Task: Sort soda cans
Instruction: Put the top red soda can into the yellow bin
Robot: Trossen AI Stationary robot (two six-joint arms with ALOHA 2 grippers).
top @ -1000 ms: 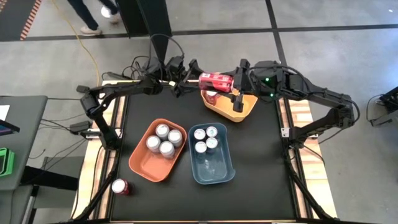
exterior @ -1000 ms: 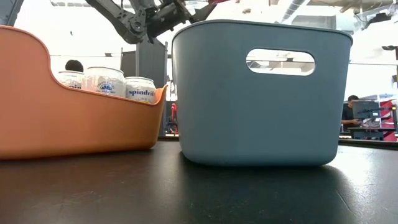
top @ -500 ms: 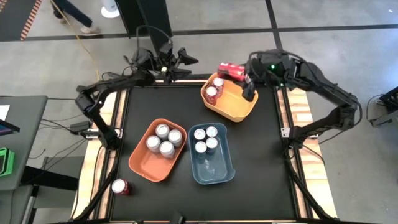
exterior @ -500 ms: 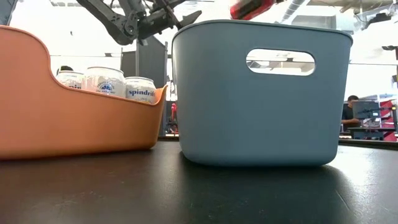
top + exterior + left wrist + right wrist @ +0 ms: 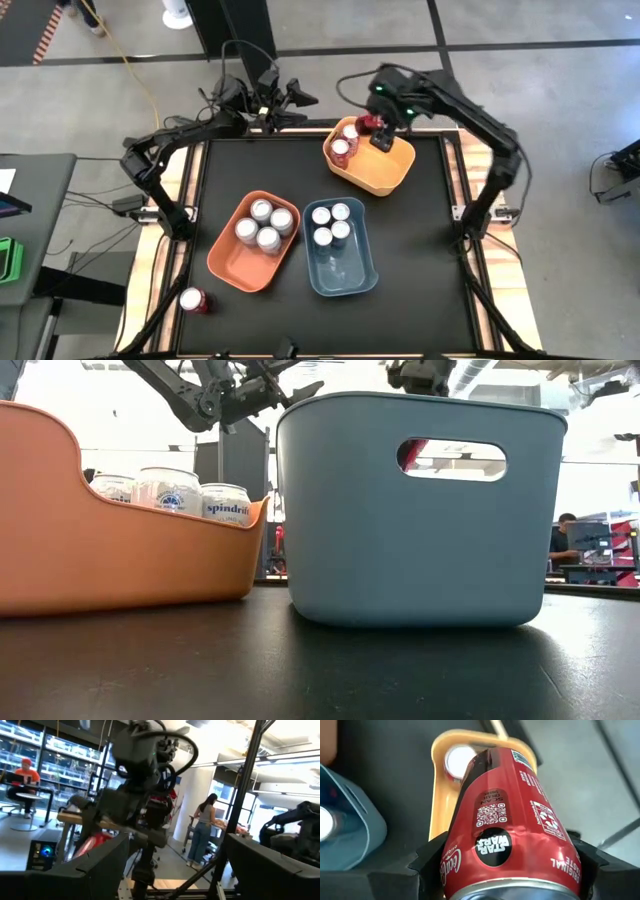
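Note:
My right gripper (image 5: 381,133) hangs over the yellow bin (image 5: 390,172) at the table's far side, shut on a red soda can (image 5: 505,810). Two more red cans (image 5: 345,141) stand in that bin. Several silver cans (image 5: 262,224) fill the orange bin (image 5: 232,266), and several cans (image 5: 331,223) sit in the blue bin (image 5: 350,270). One red can (image 5: 192,300) stands alone at the near left corner. My left gripper (image 5: 300,95) is open above the table's far edge, holding nothing. My right gripper pinches the red can's body between its two fingers (image 5: 434,856), on opposite sides (image 5: 465,855) near the end closest to the wrist. The fingers slant down from above. The can is lifted clear, tilted, its far end pointing down at the yellow bin.
The blue bin (image 5: 420,510) and the orange bin (image 5: 120,550) stand side by side mid-table. Bare black table lies to the right of them and along the near edge. People move about in the room behind.
My right gripper has carried the red can from above the far edge to over the yellow bin and tipped from nearly level to pointing steeply down, so the can went from lying level to tilted end-down. My left gripper has drawn away from the can toward the far left.

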